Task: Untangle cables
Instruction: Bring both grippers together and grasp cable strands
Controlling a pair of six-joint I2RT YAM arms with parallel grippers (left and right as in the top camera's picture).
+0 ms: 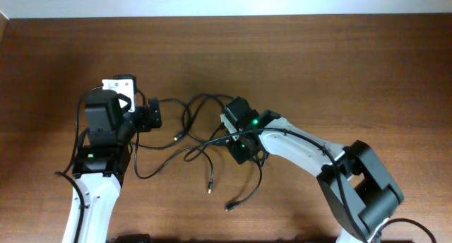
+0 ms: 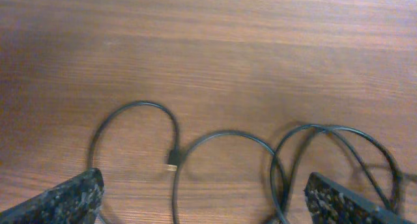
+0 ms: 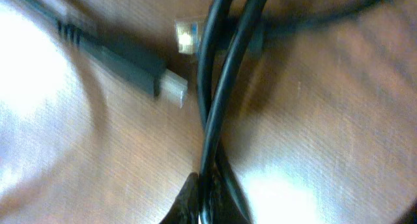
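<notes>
Thin black cables (image 1: 191,140) lie looped and crossed on the brown table between the two arms, with loose plug ends at the front (image 1: 210,190). My left gripper (image 1: 150,116) is open, its fingers wide apart over cable loops (image 2: 221,139) and a gold-tipped plug (image 2: 171,164). My right gripper (image 1: 241,145) is shut on two cable strands (image 3: 218,87) that run up from its fingertips (image 3: 208,191). A silver-tipped plug (image 3: 171,86) lies just left of those strands.
The brown wooden table (image 1: 339,66) runs to a pale wall edge at the back. A thicker black wire runs along the left arm's base (image 1: 76,140). Another plug end lies at the front middle (image 1: 229,205).
</notes>
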